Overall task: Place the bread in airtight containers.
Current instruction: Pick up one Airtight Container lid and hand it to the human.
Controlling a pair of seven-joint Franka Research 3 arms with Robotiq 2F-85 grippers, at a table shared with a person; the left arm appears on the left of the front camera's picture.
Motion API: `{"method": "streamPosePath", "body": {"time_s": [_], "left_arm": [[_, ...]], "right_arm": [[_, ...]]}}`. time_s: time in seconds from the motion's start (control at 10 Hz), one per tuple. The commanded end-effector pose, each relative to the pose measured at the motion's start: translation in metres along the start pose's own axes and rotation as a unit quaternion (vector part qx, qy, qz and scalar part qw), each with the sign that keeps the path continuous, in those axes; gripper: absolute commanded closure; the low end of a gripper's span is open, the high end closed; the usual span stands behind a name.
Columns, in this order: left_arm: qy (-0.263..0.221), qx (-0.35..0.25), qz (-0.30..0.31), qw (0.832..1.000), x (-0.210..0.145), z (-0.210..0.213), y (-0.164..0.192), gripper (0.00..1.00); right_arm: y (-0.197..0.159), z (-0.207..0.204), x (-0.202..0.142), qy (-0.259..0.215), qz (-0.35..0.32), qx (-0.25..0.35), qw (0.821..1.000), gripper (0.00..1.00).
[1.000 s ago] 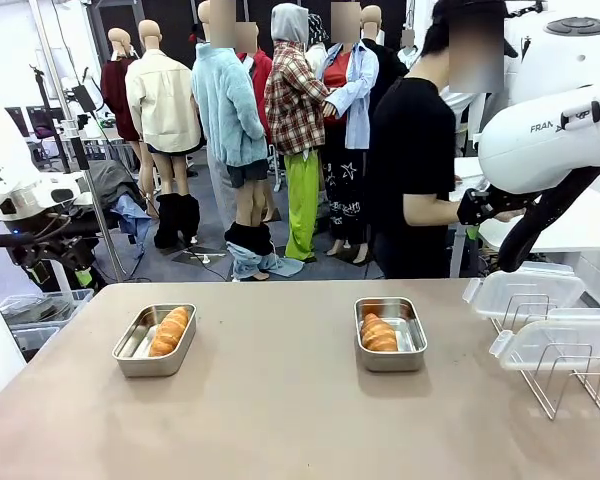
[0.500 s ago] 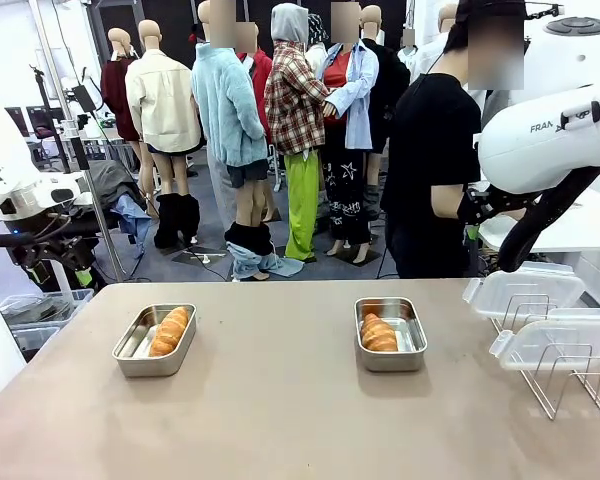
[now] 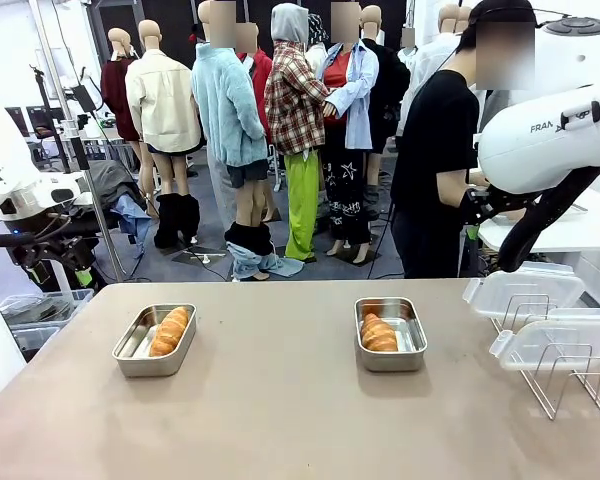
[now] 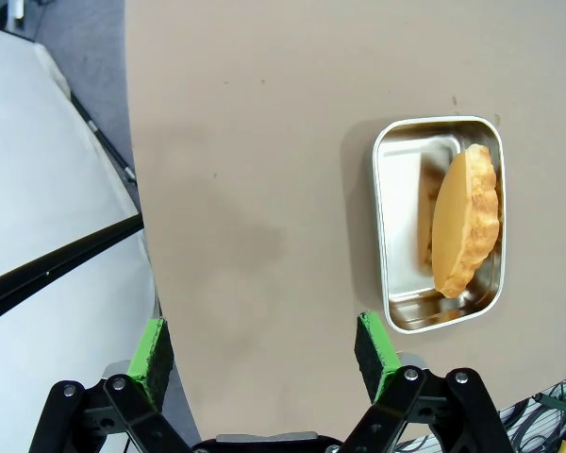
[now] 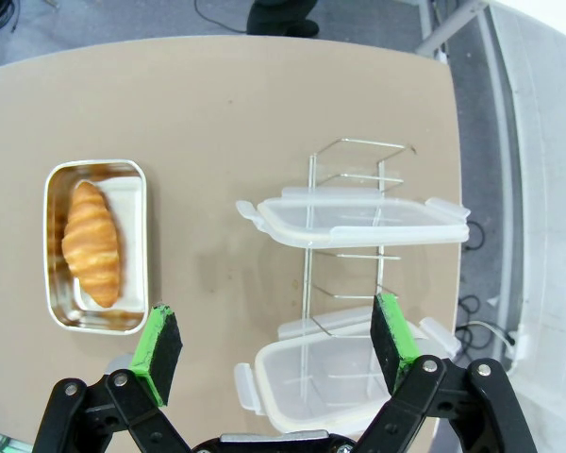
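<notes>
Resting inside the steel tins, both pieces of bread look already placed. The left croissant (image 3: 170, 330) lies slantwise in the left tin (image 3: 130, 350), and the right croissant (image 3: 379, 333) lies along one side of the right tin (image 3: 410, 335). Both tins stand open on the table (image 3: 280, 420), well apart from each other.

We judge the step in hand to be lidding. The upper lid (image 5: 354, 222) and the lower lid (image 5: 330, 392), both clear plastic, are propped in the wire rack (image 5: 354, 151) near the table's right edge, just beside the right tin.

The right gripper (image 5: 278, 340) hangs over that rack with its jaws spread wide and nothing between them. The left gripper (image 4: 264, 344) is equally wide and empty, poised above bare table near the left tin.

To do this well, we would take a lid by one long edge, clear of the snap tabs, and lift it straight out of the wires so the light rack does not tip or drag. From the left wrist, the left croissant seems to lean up against one wall, perhaps reaching the rim. We would check that before pressing a lid down there.

A person (image 3: 435, 180) stands beyond the far edge.
</notes>
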State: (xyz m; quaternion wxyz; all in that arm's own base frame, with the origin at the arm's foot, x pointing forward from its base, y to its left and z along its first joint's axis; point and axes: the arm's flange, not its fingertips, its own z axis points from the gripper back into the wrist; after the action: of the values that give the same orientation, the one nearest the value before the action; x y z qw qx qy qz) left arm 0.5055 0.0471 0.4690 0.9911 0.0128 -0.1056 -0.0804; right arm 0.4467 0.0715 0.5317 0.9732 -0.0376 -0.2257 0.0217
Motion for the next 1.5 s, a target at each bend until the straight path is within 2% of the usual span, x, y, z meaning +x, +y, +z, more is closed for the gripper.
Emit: {"method": "streamPosePath", "body": {"time_s": [0.0,1.4], "left_arm": [[0.001,0.013,0.004,1.000,-0.0016,0.0025,0.0009,0.00],[0.001,0.013,0.004,1.000,-0.0016,0.0025,0.0009,0.00]], "right_arm": [[0.0018,-0.0004,0.0036,-0.001,-0.009,0.001,1.000,0.00],[0.0018,-0.0004,0.0036,-0.001,-0.009,0.001,1.000,0.00]]}}
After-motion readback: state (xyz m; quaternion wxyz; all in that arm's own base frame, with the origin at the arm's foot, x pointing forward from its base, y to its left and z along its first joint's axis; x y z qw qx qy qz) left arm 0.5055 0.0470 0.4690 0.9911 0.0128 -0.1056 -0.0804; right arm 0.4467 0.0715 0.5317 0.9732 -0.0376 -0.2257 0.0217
